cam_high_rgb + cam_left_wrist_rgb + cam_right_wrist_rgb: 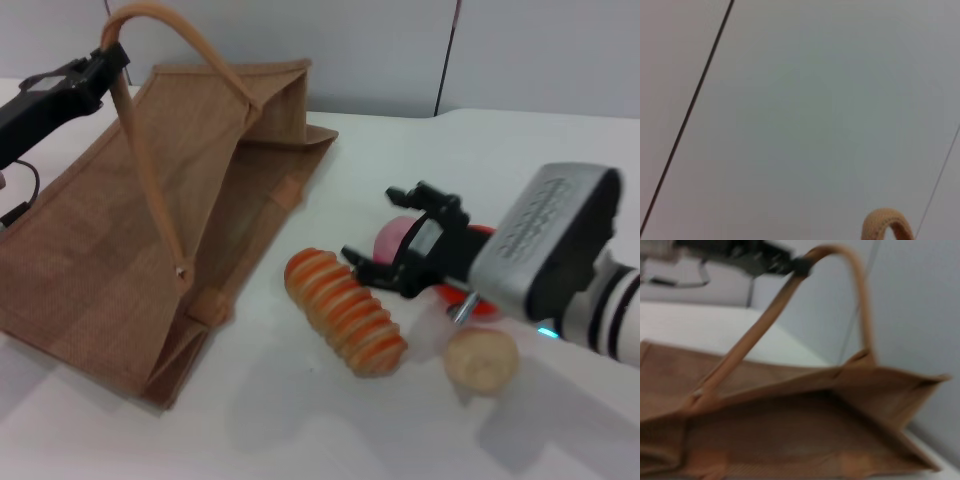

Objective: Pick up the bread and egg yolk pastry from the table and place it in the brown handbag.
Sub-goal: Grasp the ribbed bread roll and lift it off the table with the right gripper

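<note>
While the left pincer (112,55) lifts the strap (150,150), the pink fruit (395,238) hides behind the right pincer (385,240).

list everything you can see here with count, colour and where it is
handbag: 1, tan-brown, lying on the table's left side, one strap lifted
bread: 1, orange and cream striped, centre of table
pastry: 1, pale beige, right of the bread
peach: 1, pink, behind the right gripper
red item: 1, mostly hidden under the right arm
table: 1, white
left gripper: black, shut on the strap, raised
right gripper: black, open, just above the bread
</note>
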`<control>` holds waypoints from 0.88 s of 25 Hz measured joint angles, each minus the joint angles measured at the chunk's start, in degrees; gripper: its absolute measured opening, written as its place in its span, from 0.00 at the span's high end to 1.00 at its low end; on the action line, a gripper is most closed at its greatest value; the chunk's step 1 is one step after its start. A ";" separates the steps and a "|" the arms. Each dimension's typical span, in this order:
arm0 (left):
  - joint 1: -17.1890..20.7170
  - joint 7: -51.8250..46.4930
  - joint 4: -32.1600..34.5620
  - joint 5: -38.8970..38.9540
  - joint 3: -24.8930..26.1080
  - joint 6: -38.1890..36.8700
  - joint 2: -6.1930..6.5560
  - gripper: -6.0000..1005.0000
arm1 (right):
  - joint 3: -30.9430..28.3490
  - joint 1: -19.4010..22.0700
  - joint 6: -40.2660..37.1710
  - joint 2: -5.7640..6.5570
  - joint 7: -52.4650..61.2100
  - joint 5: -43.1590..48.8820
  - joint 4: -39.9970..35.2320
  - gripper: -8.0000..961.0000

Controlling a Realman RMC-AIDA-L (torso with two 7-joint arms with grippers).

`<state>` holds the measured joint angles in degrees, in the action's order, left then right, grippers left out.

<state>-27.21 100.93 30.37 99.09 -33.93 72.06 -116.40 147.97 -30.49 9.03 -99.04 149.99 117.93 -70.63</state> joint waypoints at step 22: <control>-0.57 0.29 -0.05 0.82 1.76 6.52 -0.15 0.86 | -22.74 -1.42 -39.03 -12.80 -19.35 -0.31 5.50 0.08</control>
<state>-27.78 101.23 30.32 99.91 -32.16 78.58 -116.55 125.23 -31.92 -30.01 -111.84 130.64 117.63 -65.13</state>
